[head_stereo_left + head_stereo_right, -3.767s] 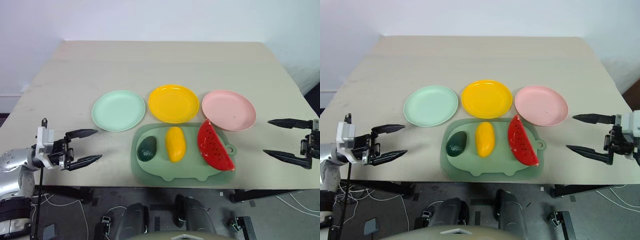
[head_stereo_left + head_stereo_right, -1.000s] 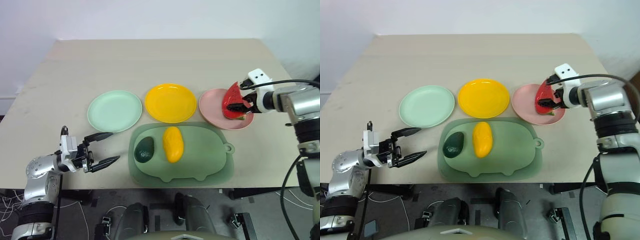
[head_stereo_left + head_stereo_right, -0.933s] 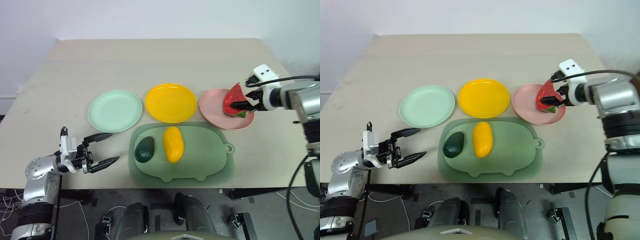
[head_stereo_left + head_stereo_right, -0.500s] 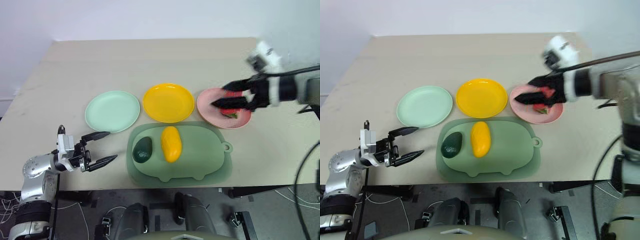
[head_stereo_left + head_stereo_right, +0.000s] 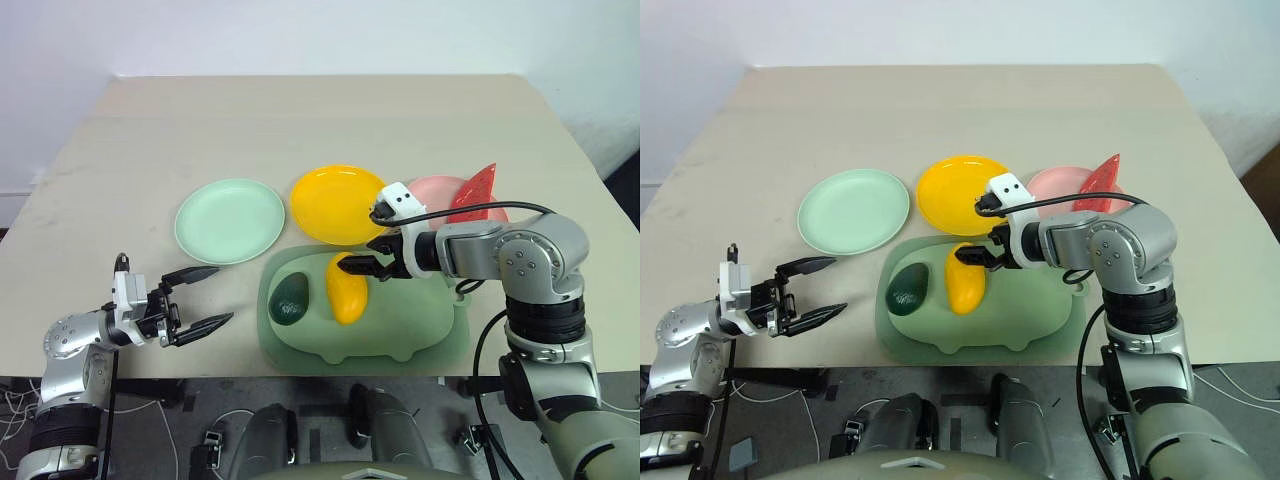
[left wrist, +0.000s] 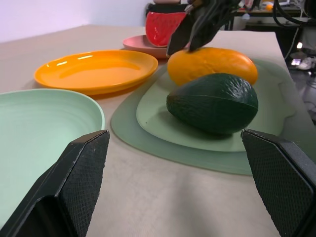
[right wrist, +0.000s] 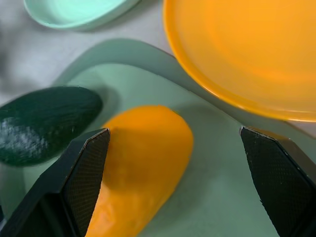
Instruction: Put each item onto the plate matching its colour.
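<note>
Mango (image 5: 346, 287): yellow oval lying on the pig board, between the avocado and the bare part of the board; the right claw hangs over its far end.
Right claw (image 5: 360, 262): jaws spread wide, holding nothing, tips pointing down and to the robot's left over the mango's far end; in the right wrist view the 2 fingers (image 7: 86, 170) flank the mango, with the yellow plate's near rim just beyond.
Left claw (image 5: 203, 298): jaws wide apart and empty, level above the table's near left edge, just short of the board, pointing toward the avocado.
Avocado (image 5: 291, 299): dark green, lying on the board's left part, just beside the mango; whether they touch is unclear.
Watermelon (image 5: 477, 191): red wedge standing up on the pink plate, at its right side.
Pink plate (image 5: 438, 188): rightmost of 3, partly hidden by the right arm.
Yellow plate (image 5: 338, 204): middle, empty, just beyond the board's far edge.
Green plate (image 5: 229, 220): leftmost, mint, empty.
Board (image 5: 420, 325): flat sage-green pig shape, nearest the table's front edge.
Table (image 5: 300, 120): beige top, bare beyond the plates.
</note>
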Action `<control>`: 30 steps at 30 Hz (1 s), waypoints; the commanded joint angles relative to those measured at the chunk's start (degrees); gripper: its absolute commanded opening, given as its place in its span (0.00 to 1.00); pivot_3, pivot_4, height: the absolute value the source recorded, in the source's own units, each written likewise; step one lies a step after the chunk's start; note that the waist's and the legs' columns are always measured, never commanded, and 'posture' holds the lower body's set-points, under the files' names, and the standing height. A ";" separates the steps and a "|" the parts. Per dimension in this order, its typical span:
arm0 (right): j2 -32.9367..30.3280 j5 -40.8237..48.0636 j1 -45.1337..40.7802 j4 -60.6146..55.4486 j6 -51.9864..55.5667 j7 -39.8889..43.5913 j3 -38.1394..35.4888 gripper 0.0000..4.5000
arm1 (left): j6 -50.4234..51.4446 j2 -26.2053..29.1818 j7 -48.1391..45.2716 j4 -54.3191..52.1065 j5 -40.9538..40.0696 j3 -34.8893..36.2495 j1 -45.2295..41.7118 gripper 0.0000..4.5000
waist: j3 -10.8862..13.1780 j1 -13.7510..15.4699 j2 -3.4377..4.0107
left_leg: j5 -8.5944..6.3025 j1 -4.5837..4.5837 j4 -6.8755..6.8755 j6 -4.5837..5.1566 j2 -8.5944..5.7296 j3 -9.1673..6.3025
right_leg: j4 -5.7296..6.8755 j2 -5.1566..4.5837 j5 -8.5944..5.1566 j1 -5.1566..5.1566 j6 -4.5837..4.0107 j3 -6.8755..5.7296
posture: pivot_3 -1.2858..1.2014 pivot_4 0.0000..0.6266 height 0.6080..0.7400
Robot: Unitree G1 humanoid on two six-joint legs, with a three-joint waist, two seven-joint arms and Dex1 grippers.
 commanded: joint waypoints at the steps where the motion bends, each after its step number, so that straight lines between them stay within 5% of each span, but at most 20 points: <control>1: 1.90 7.40 0.78 1.51 0.39 -8.43 -1.23 0.98 | -0.11 0.82 0.23 -2.24 -0.79 1.30 0.68 1.00 | 0.00 0.00 -0.01 | -0.01 0.00 0.00 0.01 0.01 -0.02 | -0.01 0.01 0.00 0.01 0.00 0.00 | 0.52 0.24 0.95; 14: -0.28 30.69 1.23 4.07 0.39 -26.81 6.10 0.98 | 0.69 0.76 1.79 -4.74 -0.70 1.11 1.89 1.00 | -0.04 0.09 -0.02 | -0.01 0.00 0.00 0.04 0.02 -0.08 | 0.02 0.02 0.00 0.07 0.00 0.00 | 0.52 0.24 0.95; 22: -1.48 33.00 -0.25 3.73 0.39 -30.05 9.06 0.98 | 1.76 0.87 2.87 -6.43 -0.56 0.92 2.15 1.00 | -0.04 0.03 -0.02 | -0.02 0.00 0.00 0.05 0.03 -0.14 | 0.01 0.03 0.00 0.06 0.00 0.00 | 0.52 0.24 0.95; 27: -1.41 31.81 -0.63 3.53 0.39 -29.12 8.58 0.72 | 2.17 0.92 3.43 -6.93 -0.48 0.71 1.91 1.00 | -0.04 0.03 -0.02 | -0.02 -0.01 0.00 0.05 0.04 -0.18 | 0.00 0.03 0.00 0.05 0.01 0.00 | 0.52 0.24 0.95; 30: -2.94 33.93 -3.80 6.46 0.39 -26.15 5.17 0.71 | 2.60 0.90 3.79 -7.34 -0.45 0.54 1.53 1.00 | -0.03 0.01 -0.01 | -0.02 -0.03 0.00 0.06 0.04 -0.19 | -0.01 0.03 0.00 0.04 0.01 0.00 | 0.52 0.24 0.95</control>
